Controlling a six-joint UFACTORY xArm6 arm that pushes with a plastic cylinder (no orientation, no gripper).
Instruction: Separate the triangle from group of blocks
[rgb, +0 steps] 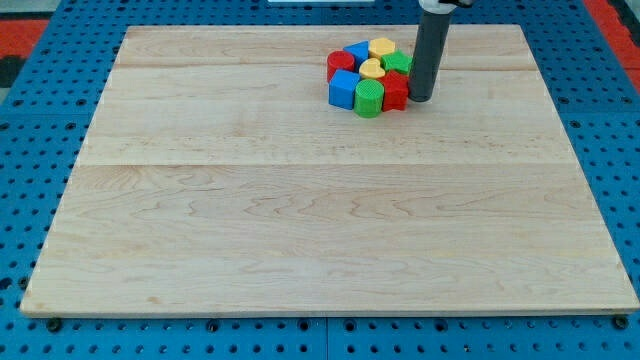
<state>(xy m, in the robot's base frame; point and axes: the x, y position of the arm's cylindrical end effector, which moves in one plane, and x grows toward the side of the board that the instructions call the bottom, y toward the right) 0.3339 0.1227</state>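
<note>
A tight group of small blocks lies near the view's top, right of centre, on the wooden board. At its top is a blue block that looks triangular, beside a yellow block. Below them are a red block, a small yellow block and a green block. The front row holds a blue cube, a green cylinder and a red block. My tip stands right against the group's right side, next to the red and green blocks.
The board lies on a blue pegboard table that shows on all sides. The rod rises from my tip out of the view's top edge.
</note>
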